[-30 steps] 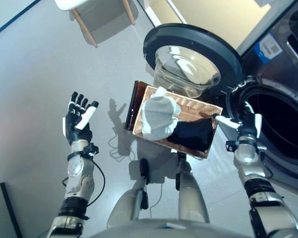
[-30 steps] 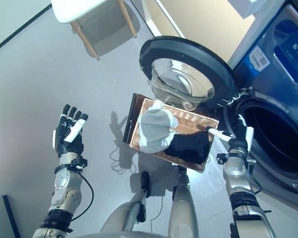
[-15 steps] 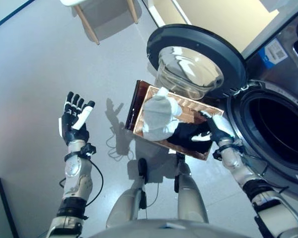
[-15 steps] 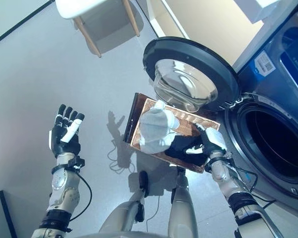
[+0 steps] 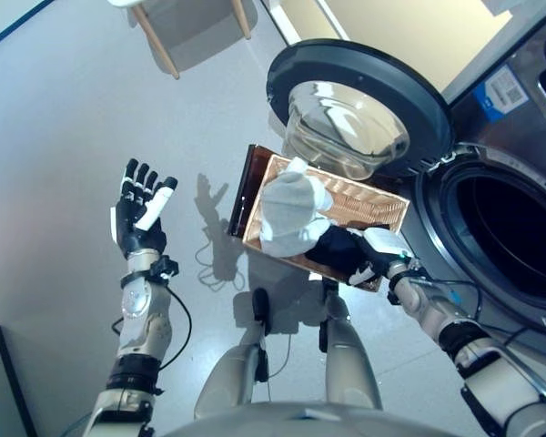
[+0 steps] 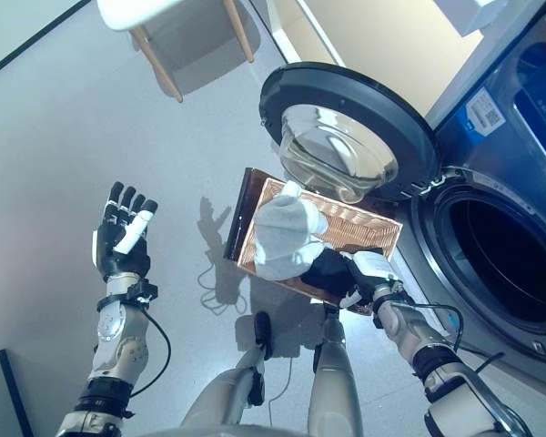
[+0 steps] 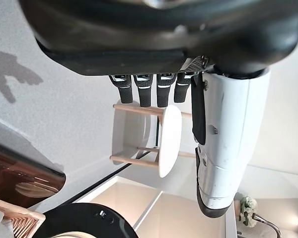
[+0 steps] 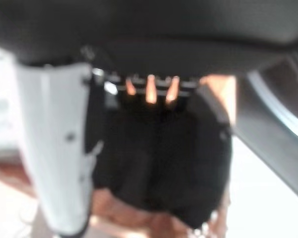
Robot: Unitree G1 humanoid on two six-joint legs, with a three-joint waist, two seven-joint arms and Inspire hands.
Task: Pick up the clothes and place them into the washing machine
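Right hand (image 5: 375,256) down in the near right corner of the basket (image 5: 382,202), on the black garment (image 5: 335,248). Fingers buried in the dark cloth; white-covered thumb (image 8: 54,148) alongside it in the right wrist view. Cannot tell whether closed on the cloth or only resting on it.

Black garment bunched low in the basket, touching the white garment (image 5: 288,215) on its left. White garment heaped higher, over the basket's left half and partly lapping the rim. Both clothes in the basket, none in the drum.

Basket woven, copper-coloured, on a raised dark brown stand that shows past its left side.

Washing machine (image 5: 519,146) just right of the basket, drum opening (image 5: 510,241) dark. Round door (image 5: 355,105) swung wide open, glass bowl facing up, just beyond the basket's far edge.

Left hand (image 5: 138,214) raised well to the left of the basket, fingers straight and spread, holding nothing.

White chair (image 6: 177,32) with wooden legs at the far edge, well apart from everything.
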